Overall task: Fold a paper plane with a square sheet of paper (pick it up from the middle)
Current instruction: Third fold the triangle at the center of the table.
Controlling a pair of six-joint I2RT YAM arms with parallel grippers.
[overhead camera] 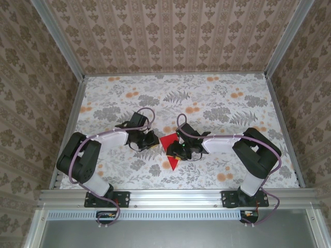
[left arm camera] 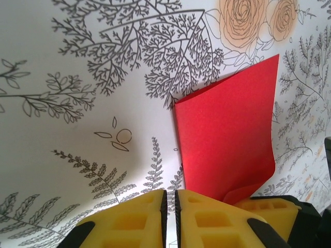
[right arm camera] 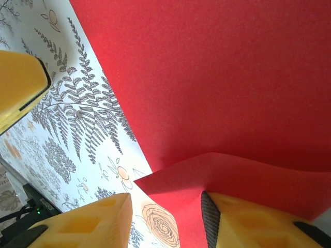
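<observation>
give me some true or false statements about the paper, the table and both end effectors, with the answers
1. The paper is red. True.
2. The left end effector is spread wide. False: its fingers are almost touching.
3. The right end effector has its fingers apart. True.
4. The paper lies perfectly flat. False: part of it curls upward.
5. The table is plain white. False: it has a flower and leaf print.

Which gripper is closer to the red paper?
Right. The right gripper is open over a raised flap of the red paper; the left gripper sits shut beside its left edge.
</observation>
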